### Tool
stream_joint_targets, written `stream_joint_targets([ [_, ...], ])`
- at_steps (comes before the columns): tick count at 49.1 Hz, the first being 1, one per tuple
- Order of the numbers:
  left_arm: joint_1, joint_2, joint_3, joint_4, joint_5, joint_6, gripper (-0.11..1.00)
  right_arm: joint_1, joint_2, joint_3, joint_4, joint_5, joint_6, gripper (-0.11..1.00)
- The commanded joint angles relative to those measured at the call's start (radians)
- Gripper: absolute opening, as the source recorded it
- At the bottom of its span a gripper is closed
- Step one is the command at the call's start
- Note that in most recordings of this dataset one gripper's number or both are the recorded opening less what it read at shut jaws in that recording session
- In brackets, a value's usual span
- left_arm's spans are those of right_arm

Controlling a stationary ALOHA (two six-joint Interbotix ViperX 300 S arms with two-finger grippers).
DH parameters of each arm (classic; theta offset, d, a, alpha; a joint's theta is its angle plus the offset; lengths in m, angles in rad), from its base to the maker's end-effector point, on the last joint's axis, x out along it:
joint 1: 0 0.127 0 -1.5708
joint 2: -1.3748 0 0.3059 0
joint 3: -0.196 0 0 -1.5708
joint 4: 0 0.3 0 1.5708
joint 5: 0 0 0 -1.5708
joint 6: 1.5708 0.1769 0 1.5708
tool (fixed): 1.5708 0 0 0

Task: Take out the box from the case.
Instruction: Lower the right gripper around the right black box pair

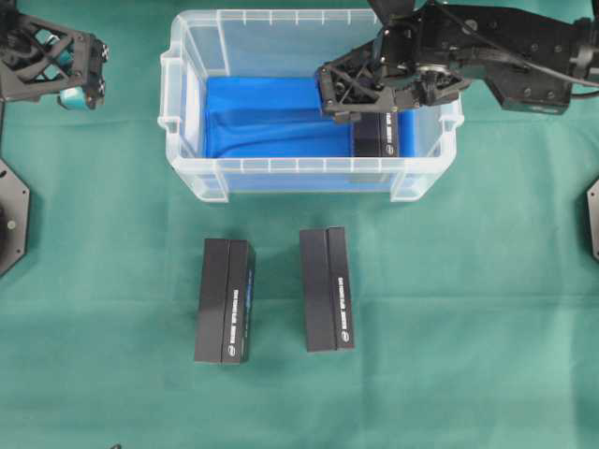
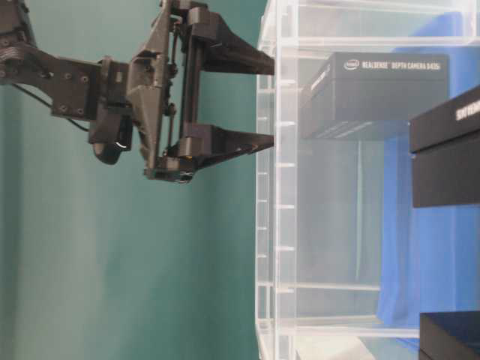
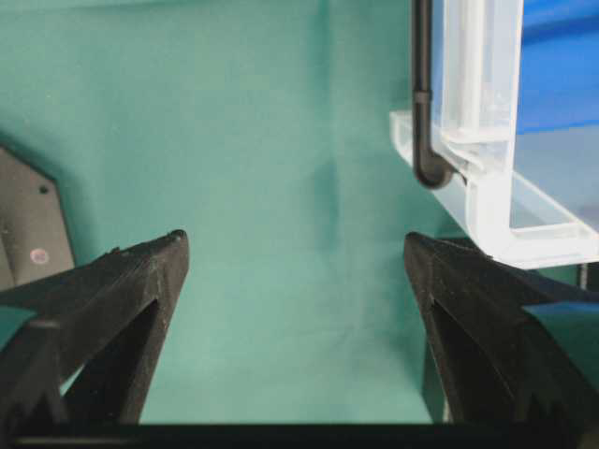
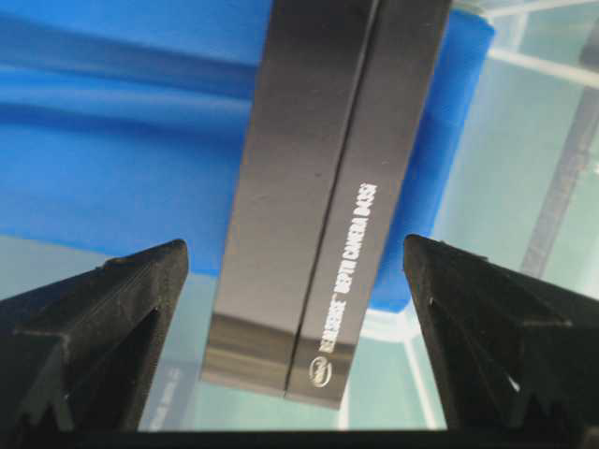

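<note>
Three black boxes are catalogued, placed relative to the case. One box is lodged inside the case, at its right end on the blue sheet, lying on edge with its short end toward the near wall; it is the only one left to be taken out. Two more, the left outside box and the right outside box, are laid side by side on the green counter in front of the case, apparently set there as finished removals.

Right tool: lowered into the case directly above the remaining box, fingers spread wide to either side of it, nothing gripped; contact with the box cannot be confirmed from the wrist view. The wide spread is judged to be preparation for straddling the box's narrow width.

Left tool: parked outside the case's left end, fingers fully apart, nothing held or touched.
</note>
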Motion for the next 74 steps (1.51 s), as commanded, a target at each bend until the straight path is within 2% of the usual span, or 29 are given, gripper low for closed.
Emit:
stream_joint_targets([
  [1,-0.002,-0.009,-0.011,0.003,-0.003,0.002,0.97,0.000,-0.012,0.000,-0.005,-0.006,0.003,0.91],
  [25,-0.009,-0.009,-0.011,0.003,-0.003,0.000,0.97,-0.011,-0.005,0.083,-0.005,-0.124,0.051,0.91],
  [42,-0.020,-0.009,-0.006,0.003,-0.003,-0.002,0.97,-0.023,0.054,0.117,-0.002,-0.189,0.052,0.91],
  [63,-0.029,-0.009,-0.003,0.002,-0.003,-0.006,0.97,-0.026,0.066,0.114,0.012,-0.195,0.052,0.91],
  [68,-0.034,-0.009,-0.003,0.002,-0.003,-0.009,0.97,-0.026,0.066,0.110,0.014,-0.195,0.052,0.85],
  [72,-0.035,-0.009,-0.003,0.003,-0.003,-0.009,0.97,-0.026,0.066,0.106,0.020,-0.192,0.052,0.69],
  [74,-0.035,-0.009,-0.003,0.002,-0.002,-0.009,0.97,-0.026,0.066,0.103,0.021,-0.192,0.052,0.66],
])
